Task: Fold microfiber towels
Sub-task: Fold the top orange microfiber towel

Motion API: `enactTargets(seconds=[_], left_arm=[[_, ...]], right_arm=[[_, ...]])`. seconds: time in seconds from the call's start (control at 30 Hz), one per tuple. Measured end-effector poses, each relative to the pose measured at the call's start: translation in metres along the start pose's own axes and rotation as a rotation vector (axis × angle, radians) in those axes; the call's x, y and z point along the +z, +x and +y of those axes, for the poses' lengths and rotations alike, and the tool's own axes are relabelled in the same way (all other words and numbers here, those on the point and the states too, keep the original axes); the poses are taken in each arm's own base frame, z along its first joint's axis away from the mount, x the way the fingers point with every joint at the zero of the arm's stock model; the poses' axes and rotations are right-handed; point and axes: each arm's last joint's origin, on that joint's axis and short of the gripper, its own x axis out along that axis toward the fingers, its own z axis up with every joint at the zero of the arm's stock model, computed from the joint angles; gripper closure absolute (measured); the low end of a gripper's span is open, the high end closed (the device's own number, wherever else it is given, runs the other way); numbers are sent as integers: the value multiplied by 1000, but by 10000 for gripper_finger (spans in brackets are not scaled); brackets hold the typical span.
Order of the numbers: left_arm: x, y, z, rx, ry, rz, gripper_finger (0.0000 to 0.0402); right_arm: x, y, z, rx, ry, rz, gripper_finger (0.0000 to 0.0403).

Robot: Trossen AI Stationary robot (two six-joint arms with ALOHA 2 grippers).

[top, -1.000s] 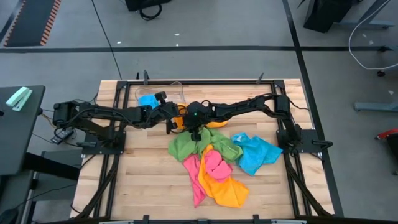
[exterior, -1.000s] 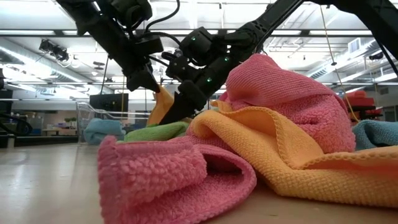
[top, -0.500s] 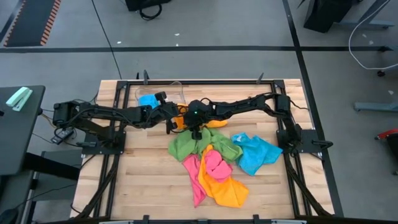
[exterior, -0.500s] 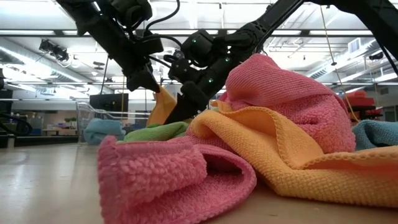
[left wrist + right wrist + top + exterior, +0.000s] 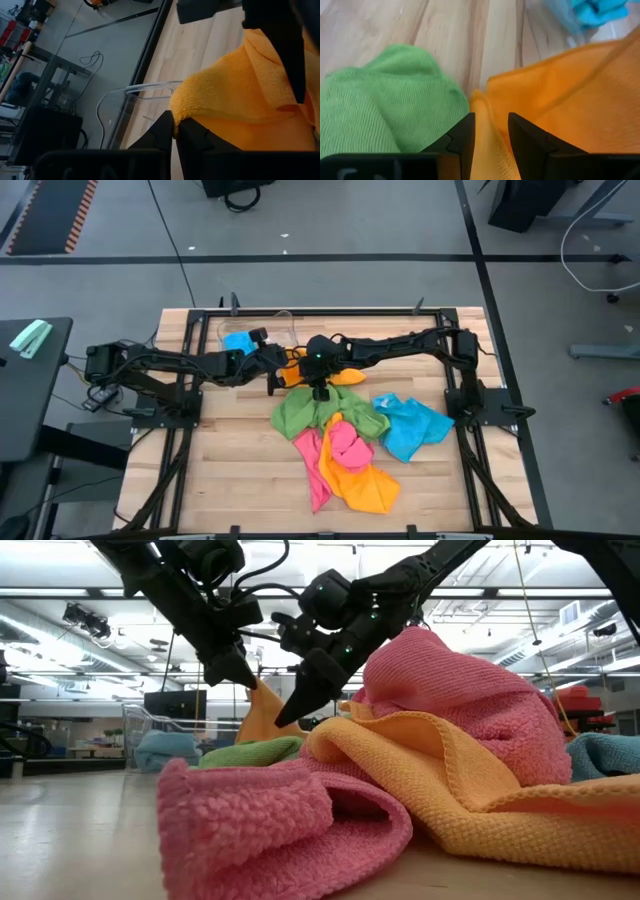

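Note:
An orange towel (image 5: 345, 377) is held up by my left gripper alone near the table's far middle. My left gripper (image 5: 276, 378) is shut on one end of it; in the low view that end (image 5: 262, 712) hangs below the gripper (image 5: 238, 675). My right gripper (image 5: 320, 390) is part open around another edge. In front lies a heap: a green towel (image 5: 305, 415), a pink towel (image 5: 340, 445), a second orange towel (image 5: 365, 485) and a blue towel (image 5: 412, 428), overlapping on the table. One more blue towel (image 5: 237, 340) lies in the clear bin (image 5: 275, 320). My left gripper pinches a bunched edge (image 5: 182, 107) of the orange towel between its two fingers, coming in slanting downward from the table's left. The cloth hangs from the fingers and spreads away toward the right gripper. My right gripper has a hemmed edge (image 5: 479, 107) of the same towel between its fingers (image 5: 465, 137), slanting down from the table's right. One layer or several, I cannot tell. The cloth rises off the table into the gap.
The clear bin stands at the far left of the wooden table, just behind the left gripper. Bare wood (image 5: 235, 470) lies at the near left, and more beyond the heap at the near right. A black frame (image 5: 320, 310) runs around the table.
My right gripper has risen a little and drawn slightly toward the table's far edge, its fingers unchanged. The orange towel's edge still lies beside the green towel.

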Motion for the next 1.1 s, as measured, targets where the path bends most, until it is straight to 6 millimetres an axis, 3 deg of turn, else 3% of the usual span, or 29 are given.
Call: enactTargets(seconds=[0.27,0.67,1.1], left_arm=[[0,0,0,-1,-1,4,386],[0,0,0,-1,-1,4,371],[-1,0,0,-1,0,5,374]], right_arm=[[-2,3,-2,-2,-4,5,278],[-4,3,-2,5,-25,25,279],[-9,3,0,20,-56,75,309]])
